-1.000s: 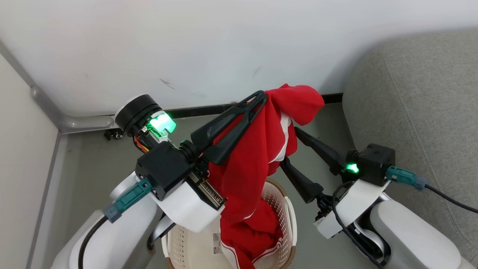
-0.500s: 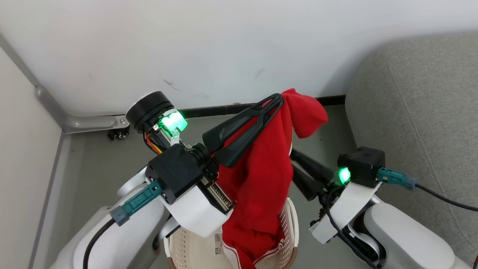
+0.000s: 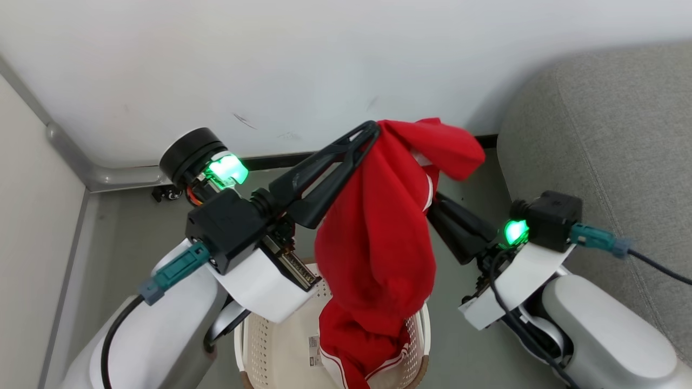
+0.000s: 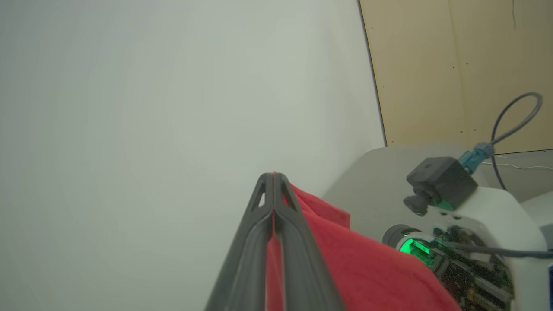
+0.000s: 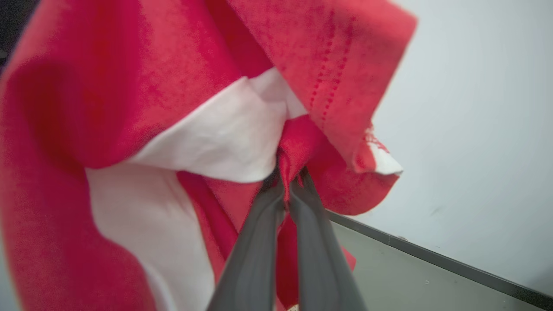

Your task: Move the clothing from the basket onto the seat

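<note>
Left pincer (image 3: 372,129) was up high at 12 o'clock, its fingers pressed together on the top fold of the red sports garment (image 3: 378,232). In the left wrist view a sliver of red showed between them. That looked like the hoist, holding the cloth tall so it could come free of the basket (image 3: 259,346).

Right pincer (image 5: 287,179), reaching in from 3 o'clock, was shut on a bunched red pleat just beneath a white panel. In the head view its tips were buried behind the fabric. With two holds, one above the other, my read was that the second grip was there to share the weight and steady the long drape.

The garment hung mid-frame, straight above the basket at 6 o'clock, its lower bulge near the brown rim. More red fabric with white stripes (image 3: 362,351) lay inside the basket. Whether it was a separate piece or the tail of the same one, I couldn't tell.

The grey sofa (image 3: 605,135) sat at 3 o'clock, just beside the right arm. Lifting looked well along, with the carry to the sofa not yet made. A trailing hem could snag the rim and tip the basket.
</note>
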`<state>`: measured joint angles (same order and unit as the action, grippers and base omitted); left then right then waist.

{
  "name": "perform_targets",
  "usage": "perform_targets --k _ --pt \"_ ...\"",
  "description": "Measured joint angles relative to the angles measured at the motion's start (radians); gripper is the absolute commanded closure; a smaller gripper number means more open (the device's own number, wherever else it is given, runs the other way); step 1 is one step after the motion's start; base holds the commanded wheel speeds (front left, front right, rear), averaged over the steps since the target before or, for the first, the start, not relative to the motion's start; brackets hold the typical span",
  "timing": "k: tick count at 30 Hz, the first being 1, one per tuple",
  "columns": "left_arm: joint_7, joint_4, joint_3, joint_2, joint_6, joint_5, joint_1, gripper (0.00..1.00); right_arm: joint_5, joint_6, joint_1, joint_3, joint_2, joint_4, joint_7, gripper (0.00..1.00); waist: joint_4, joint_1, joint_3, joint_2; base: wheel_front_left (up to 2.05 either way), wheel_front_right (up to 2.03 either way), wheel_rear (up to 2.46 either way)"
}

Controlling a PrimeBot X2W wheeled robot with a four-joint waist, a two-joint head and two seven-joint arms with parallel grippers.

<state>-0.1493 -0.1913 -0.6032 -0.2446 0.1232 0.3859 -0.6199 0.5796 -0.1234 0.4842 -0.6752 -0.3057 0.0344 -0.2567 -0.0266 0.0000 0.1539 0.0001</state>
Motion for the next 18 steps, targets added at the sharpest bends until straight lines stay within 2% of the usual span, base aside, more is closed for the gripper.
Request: perform_targets --k 1,3,4,6,7,18 --pt "0.000 0.003 0.005 -0.001 -0.002 0.003 0.003 1.00 0.000 0.000 0.000 0.010 -0.002 -0.002 0.000 1.00 -0.001 0.0000 0.001 0.0000 0.00 0.00 0.00" --pt "0.000 0.012 0.012 -0.002 -0.007 0.012 0.015 0.65 0.000 0.000 0.002 0.025 -0.006 -0.006 0.000 1.00 -0.002 0.0000 0.002 0.0000 0.00 0.00 0.00" --pt "0.000 0.016 0.012 -0.003 -0.007 0.015 0.020 0.53 0.000 0.000 0.002 0.031 -0.007 -0.009 0.000 1.00 -0.002 0.0000 0.002 0.0000 0.00 0.00 0.00" --pt "0.000 0.020 0.013 -0.006 -0.007 0.018 0.027 0.12 -0.004 0.000 0.002 0.046 -0.008 -0.019 0.000 1.00 -0.002 0.0001 0.003 0.0000 0.00 0.00 0.00" --pt "0.000 0.022 0.014 -0.007 -0.007 0.020 0.031 0.00 -0.006 0.000 0.002 0.053 -0.009 -0.022 0.000 1.00 -0.002 0.0000 0.003 0.0000 0.00 0.00 0.00" --pt "0.000 0.035 0.020 -0.016 -0.012 0.038 0.071 0.00 -0.017 0.000 0.001 0.110 -0.019 -0.037 0.000 1.00 -0.004 0.0000 0.005 0.0000 0.00 0.00 0.00"
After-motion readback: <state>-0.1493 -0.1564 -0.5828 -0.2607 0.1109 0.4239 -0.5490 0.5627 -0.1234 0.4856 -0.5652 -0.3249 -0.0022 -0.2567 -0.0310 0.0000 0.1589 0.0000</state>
